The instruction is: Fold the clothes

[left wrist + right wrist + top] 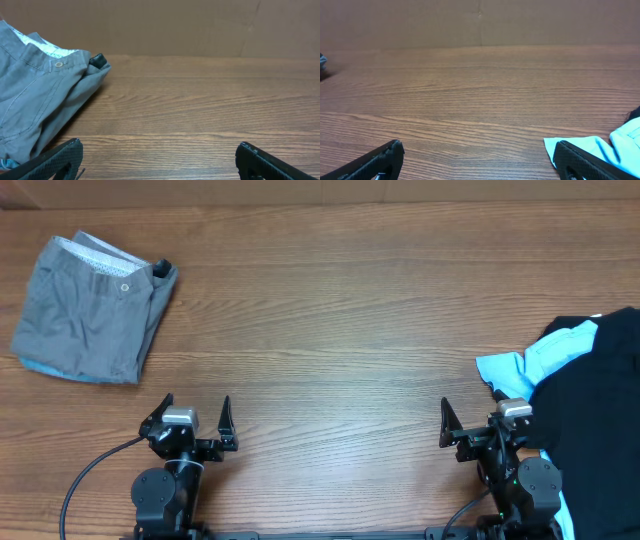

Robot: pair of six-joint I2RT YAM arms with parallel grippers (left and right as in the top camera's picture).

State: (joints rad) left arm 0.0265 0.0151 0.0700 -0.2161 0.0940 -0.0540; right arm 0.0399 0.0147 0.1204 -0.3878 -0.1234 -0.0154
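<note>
Grey buttoned shorts [95,310] lie folded at the table's far left, with a light blue edge showing beneath; in the left wrist view the shorts [35,100] sit ahead and to the left. At the right edge a black T-shirt [600,390] is heaped over a light blue T-shirt [540,360]. My left gripper [196,412] hovers open near the front edge, nothing between its fingers [159,145]. My right gripper [470,408] is open too [477,144]. Its right finger is next to a corner of the light blue T-shirt [600,145].
The wooden table [330,330] stretches bare between the shorts and the heap. A brown cardboard wall [200,25] closes off the far side. A cable [90,470] trails from the left gripper toward the front edge.
</note>
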